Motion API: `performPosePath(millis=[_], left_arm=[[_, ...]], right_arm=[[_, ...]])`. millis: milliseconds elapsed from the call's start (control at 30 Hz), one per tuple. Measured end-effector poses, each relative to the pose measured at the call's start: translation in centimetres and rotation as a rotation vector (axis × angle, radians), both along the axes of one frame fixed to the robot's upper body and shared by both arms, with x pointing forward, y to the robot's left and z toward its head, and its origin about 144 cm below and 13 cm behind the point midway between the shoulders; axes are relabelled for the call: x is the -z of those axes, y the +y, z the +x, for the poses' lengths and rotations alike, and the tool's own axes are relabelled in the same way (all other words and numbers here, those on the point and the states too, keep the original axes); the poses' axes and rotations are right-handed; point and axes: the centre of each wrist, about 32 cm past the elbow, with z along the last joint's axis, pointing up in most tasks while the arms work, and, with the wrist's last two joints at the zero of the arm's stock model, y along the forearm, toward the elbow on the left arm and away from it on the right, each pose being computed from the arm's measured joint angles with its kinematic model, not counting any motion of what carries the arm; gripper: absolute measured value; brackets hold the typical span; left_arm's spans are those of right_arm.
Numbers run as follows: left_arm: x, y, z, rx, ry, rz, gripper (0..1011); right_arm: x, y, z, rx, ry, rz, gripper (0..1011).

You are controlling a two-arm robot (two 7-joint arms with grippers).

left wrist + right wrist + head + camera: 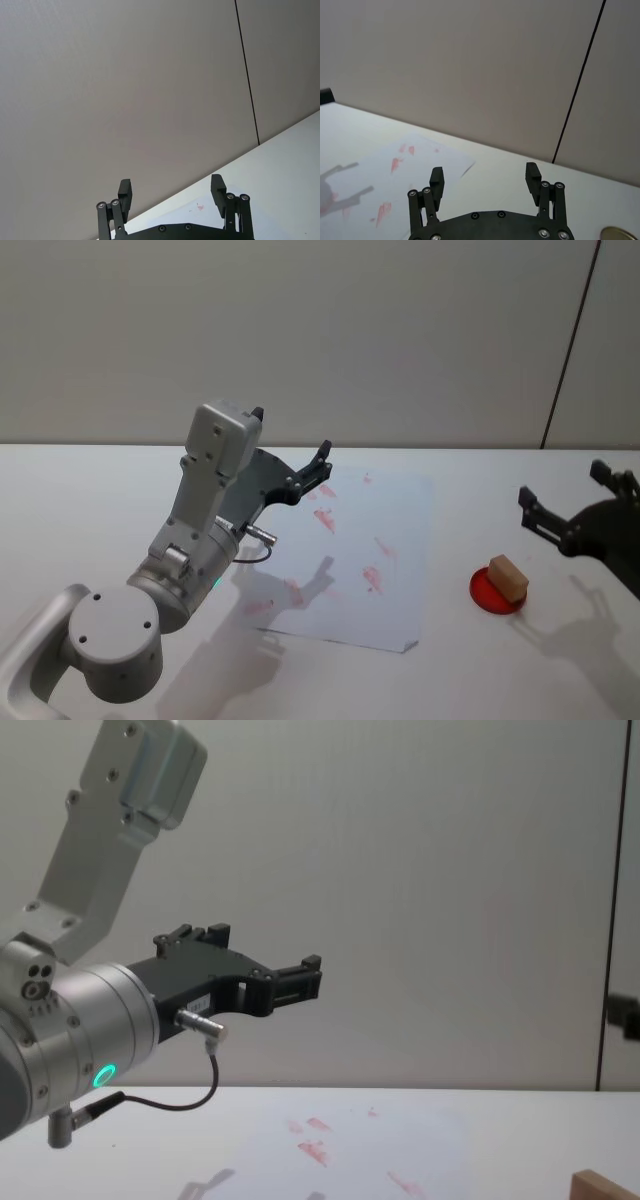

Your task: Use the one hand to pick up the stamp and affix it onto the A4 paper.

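Stamp parked on its pad, right arm poised beside it

The stamp [508,578] sits on a red ink pad [482,592] on the bench [90,500], just right of the paper [395,530], presumably soaking up ink; the right fingers [535,510] hover near it, spread wide, likely to straddle the block; the left fingers [320,455], wide too, hang raised above the paper's far left edge, apparently idle.

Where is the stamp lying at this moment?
In the head view the stamp rests on a red round pad to the right of the A4 paper, with the open right gripper close by, farther right.
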Motion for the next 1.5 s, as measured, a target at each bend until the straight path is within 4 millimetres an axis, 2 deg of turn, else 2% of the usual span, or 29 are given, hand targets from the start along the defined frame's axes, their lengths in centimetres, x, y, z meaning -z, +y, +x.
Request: performPosePath(millis=[467,800,1500], left_arm=[[0.0,0.0,0.0,0.000,0.000,0.000,1003],[0.0,0.0,0.0,0.000,0.000,0.000,1003],[0.0,0.0,0.0,0.000,0.000,0.000,1003]], right_arm=[[1.8,-0.3,-0.3,0.010,0.157,-0.079,1001],[3.4,0.2,0.7,-0.006,0.228,-0.114,1001],[5.4,2.0,2.6,-0.025,0.286,-0.143,1001]])
